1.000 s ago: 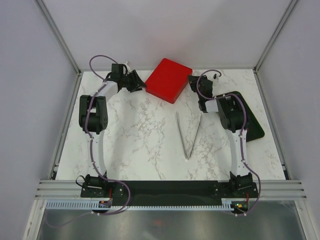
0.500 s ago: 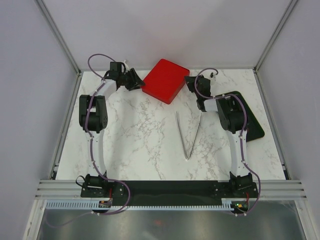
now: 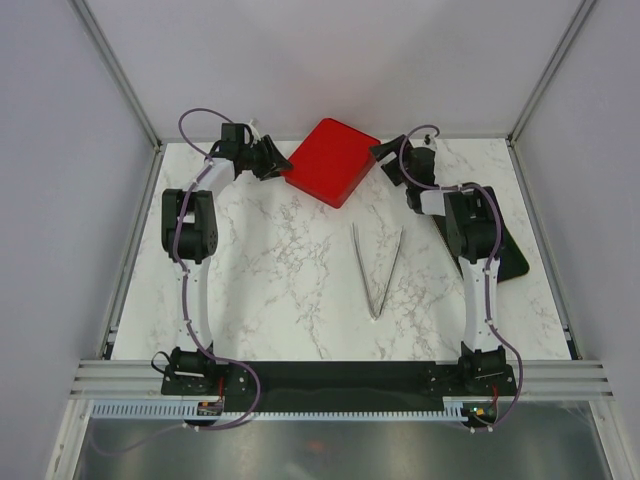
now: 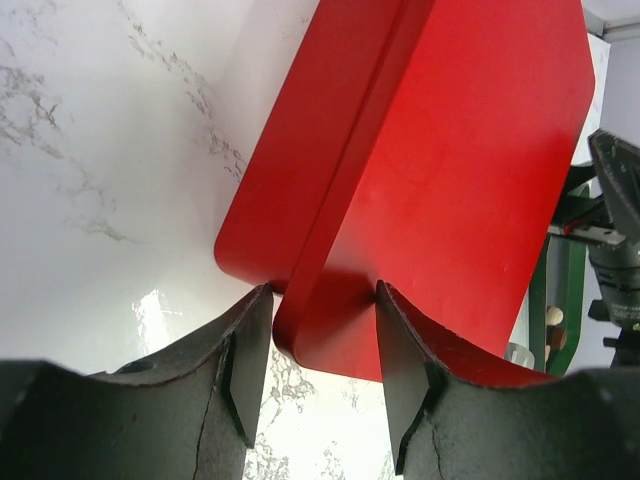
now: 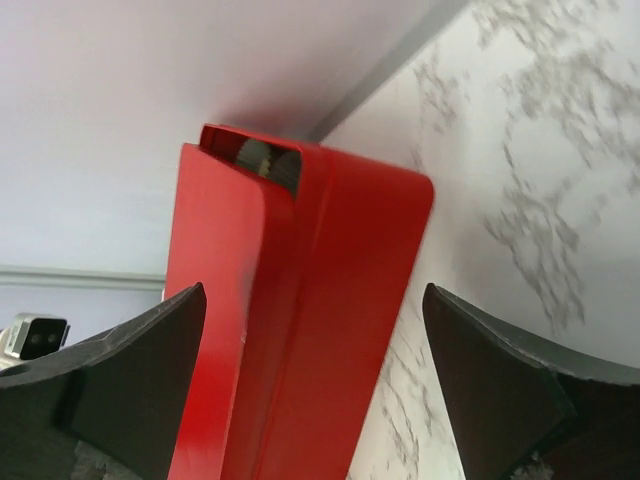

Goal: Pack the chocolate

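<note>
1. The left gripper [image 4: 323, 295] is part open around the left corner of the glossy red square box [image 4: 470, 150]. One black finger [image 4: 250, 370] is on each side of the rounded corner of the lid.
2. The right gripper [image 5: 312, 300] is spread wide at the right corner of the box. The corner is between its fingers, and bare marble shows between the box and the one finger [image 5: 500, 390]. For the other finger I cannot tell if it touches.
3. Both wrist views show the seam of the lid along the box. The left one also shows, just past the right edge of the box, a small tan lump that looks like a piece of the chocolate [image 4: 556, 318] on a dark green strip. It is too small to be sure.
4. Only the right wrist view shows a narrow gap under the lid at the far end of the box, with something pale and ridged inside.
5. Only the top view shows the whole white marble table [image 3: 280, 260]. The box is turned like a diamond at the far edge, near the back wall.
6. On the near side of the box, well apart from it, are long metal tweezers [image 3: 378, 268], with open marble around them.
7. To the right of the box lies a dark flat tray [image 3: 512, 258], partly under the right arm.
</note>
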Robot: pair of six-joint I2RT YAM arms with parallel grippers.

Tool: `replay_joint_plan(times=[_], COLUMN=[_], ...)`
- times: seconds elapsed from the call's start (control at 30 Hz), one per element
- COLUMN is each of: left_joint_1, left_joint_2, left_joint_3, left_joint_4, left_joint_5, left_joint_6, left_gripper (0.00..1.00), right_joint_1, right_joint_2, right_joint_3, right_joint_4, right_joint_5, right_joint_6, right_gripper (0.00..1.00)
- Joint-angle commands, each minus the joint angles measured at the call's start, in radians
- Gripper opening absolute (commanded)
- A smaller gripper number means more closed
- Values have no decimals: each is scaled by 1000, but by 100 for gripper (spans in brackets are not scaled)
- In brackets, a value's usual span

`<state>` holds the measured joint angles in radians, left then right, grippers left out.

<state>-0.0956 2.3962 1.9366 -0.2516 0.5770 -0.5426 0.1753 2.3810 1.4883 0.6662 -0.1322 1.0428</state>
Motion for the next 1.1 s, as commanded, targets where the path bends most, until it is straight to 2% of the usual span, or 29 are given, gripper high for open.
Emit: replay_joint_plan(times=[0.0, 0.13, 0.27, 0.5, 0.73, 0.83, 1.07], left_joint_1=[-7, -6, -7, -6, -6, -6, -6], left_joint_2=[23, 29, 34, 29, 37, 38, 20], left_joint_3=[35, 39, 45, 51, 62, 61, 61], left_joint_4=[17, 17, 15, 15, -5, -14, -29], left_joint_5=[15, 17, 18, 20, 6, -2, -17], left_joint_6=[-17, -20, -20, -14, 7, 15, 26], left_gripper=[53, 53, 53, 53, 53, 53, 53], right_joint_1=[-25, -36, -39, -39, -37, -37, -36], right_joint_2=[36, 67, 119, 266, 305, 284, 230], right_joint_3=[127, 202, 328, 555, 581, 538, 385], right_joint_4=[-8, -26, -125, -197, -154, -159, -62], right_joint_5=[-127, -150, -141, -198, -320, -337, -376], right_joint_6=[-92, -180, -282, -336, -348, -366, -330], right_gripper=[98, 98, 98, 97, 88, 81, 44])
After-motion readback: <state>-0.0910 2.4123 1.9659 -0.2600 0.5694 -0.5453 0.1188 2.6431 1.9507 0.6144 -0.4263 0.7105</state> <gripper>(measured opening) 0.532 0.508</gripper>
